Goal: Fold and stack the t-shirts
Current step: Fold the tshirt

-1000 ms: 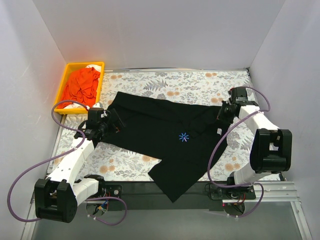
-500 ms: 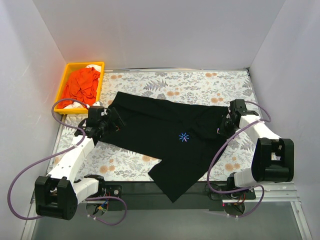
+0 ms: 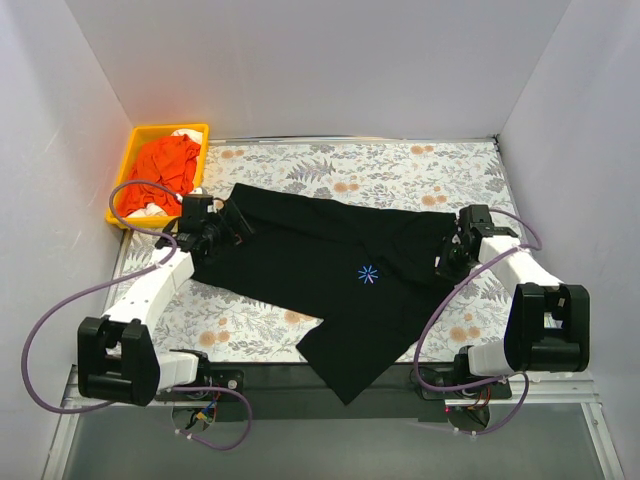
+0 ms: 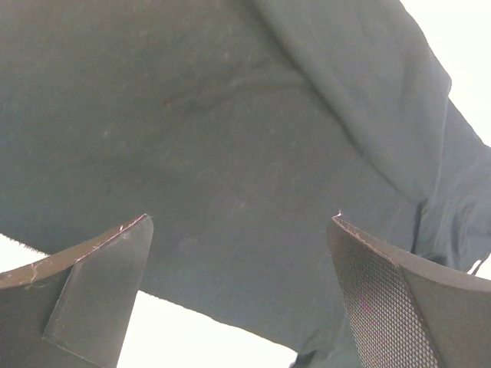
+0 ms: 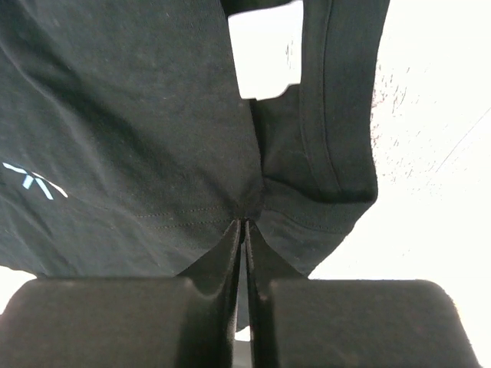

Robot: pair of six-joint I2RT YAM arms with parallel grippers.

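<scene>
Nearest, a pointed corner of the black t-shirt [image 3: 300,255] spills over the near edge of the table [image 3: 400,170] between the two arm bases. From there the cloth widens away from the bases. Its long axis lies across the table on a slant, from the far left down to the near right, and the small blue starburst print [image 3: 368,273] sits right of its middle. At the shirt's right end the right gripper [image 3: 445,262] meets the cloth. At its left end the left gripper [image 3: 238,224] hangs over the far-left corner. The overhead view gives this layout but not the jaws; the wrist views supply those. The right wrist view shows the right gripper [image 5: 244,224] clenched to a thin slit, with a pucker of the t-shirt [image 5: 138,115] caught at the tips beside a stitched edge band. A sliver of the starburst print [image 5: 34,180] shows at the left, and there is a pale patch beyond that I cannot tell from table or label. The left wrist view shows the left gripper [image 4: 242,222] spread wide and grasping nothing, with smooth t-shirt [image 4: 230,115] under it and between the fingers. Farthest, at the far-left corner, the yellow tray [image 3: 170,127] holds bunched orange cloth [image 3: 165,165], just beyond the shirt's left end.
</scene>
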